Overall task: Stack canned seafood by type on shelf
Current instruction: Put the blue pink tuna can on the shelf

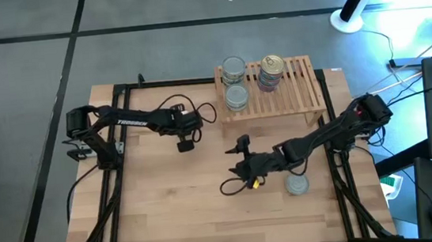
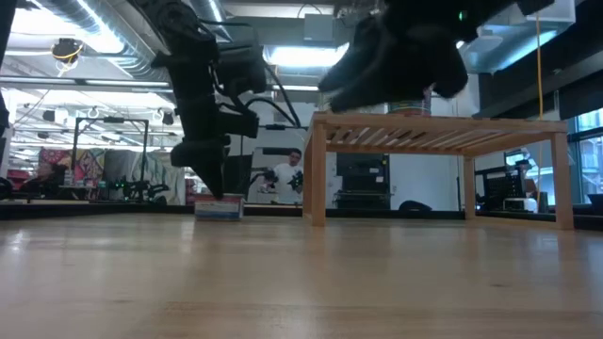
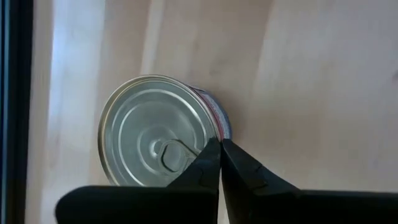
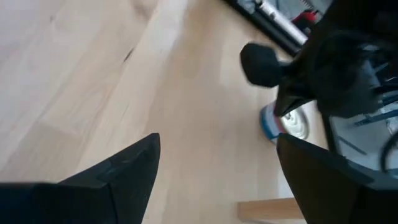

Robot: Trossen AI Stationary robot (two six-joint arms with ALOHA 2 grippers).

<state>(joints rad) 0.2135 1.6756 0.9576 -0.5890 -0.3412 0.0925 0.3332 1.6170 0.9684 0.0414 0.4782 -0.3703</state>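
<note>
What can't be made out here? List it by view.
- High view: the can under the shut left gripper is hidden by it; stack heights on the shelf cannot be counted.
- Low view: the right arm hides most shelf cans.
- Left wrist view: the can's label mostly out of sight.
- Right wrist view: past the open right gripper, the left arm covers part of that can.

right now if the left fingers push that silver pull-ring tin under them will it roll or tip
Probably neither: the short round silver pull-ring tin sits flat on the light wood plank tabletop, so it would likely slide. Its smooth metal rim may slip off the shut left fingers.
</note>
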